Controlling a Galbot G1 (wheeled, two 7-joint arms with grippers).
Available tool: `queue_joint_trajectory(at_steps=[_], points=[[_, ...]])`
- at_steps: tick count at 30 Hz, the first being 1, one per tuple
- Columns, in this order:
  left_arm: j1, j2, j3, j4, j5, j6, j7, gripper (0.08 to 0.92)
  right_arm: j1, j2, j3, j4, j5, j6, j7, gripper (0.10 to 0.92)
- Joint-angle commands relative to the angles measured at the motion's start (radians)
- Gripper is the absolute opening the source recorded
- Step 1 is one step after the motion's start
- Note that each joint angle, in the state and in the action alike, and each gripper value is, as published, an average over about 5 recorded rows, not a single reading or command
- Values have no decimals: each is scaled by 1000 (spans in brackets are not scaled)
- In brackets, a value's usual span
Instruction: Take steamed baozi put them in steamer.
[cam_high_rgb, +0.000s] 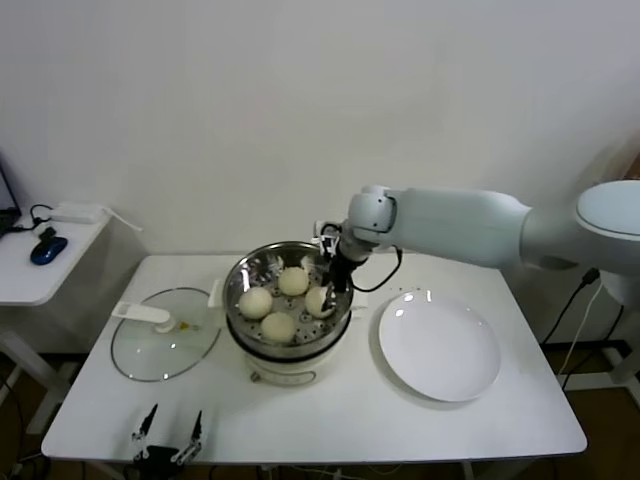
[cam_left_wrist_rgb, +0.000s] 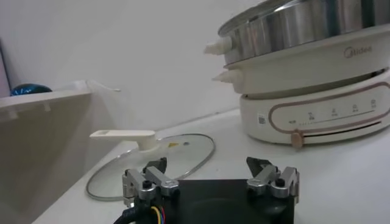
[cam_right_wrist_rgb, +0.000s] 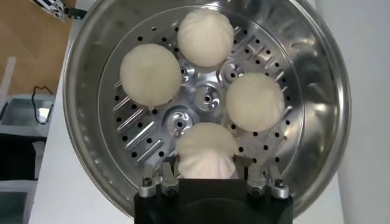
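Right gripper (cam_right_wrist_rgb: 207, 178): inside the steamer (cam_high_rgb: 240, 275), jaws straddling the fourth steamed baozi (cam_right_wrist_rgb: 206, 150) on the tray.
Left gripper (cam_high_rgb: 168, 432): parked near counter (cam_high_rgb: 330, 410) edge, jaws wide.
Advice: release fully, lift straight up.

Steamer (cam_high_rgb: 288, 330) mid-counter (cam_high_rgb: 330, 420); four baozi (cam_high_rgb: 279, 326) inside on tray. Lid (cam_high_rgb: 165, 345) at steamer's 9 o'clock, plate (cam_high_rgb: 440, 348) at 3 o'clock.

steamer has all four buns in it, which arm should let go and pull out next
Right. The right gripper sits inside the steamer, fingers straddling the last baozi. The left gripper idles open at the table's near edge.
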Motion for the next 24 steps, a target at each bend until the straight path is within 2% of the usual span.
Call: queue_joint_trajectory(at_steps=[1,7,12,15,18,21,24], points=[[-1,0,-1,0,2,1,0,823,-13,-13,19,-5,-4,4,13,663],[-3,-1,3,-4,6,3,1,823,178,-69,-48,27,87,16,-36,804],[1,0,6,-9,5,4,1,823,349,-196,-124,155,146,16,-12,822],[2,-2,7,-13,1,7,1,823,359,-332,-71,317,143,0,126,823],[-1,-5,14,-22,4,11,4,823,253,-503,57,482,119,20,326,823],[-6,-11,18,-32,15,15,10,823,24,-681,252,631,66,72,500,823],[-7,-16,22,-39,23,16,14,823,-292,-819,511,740,20,138,606,823]])
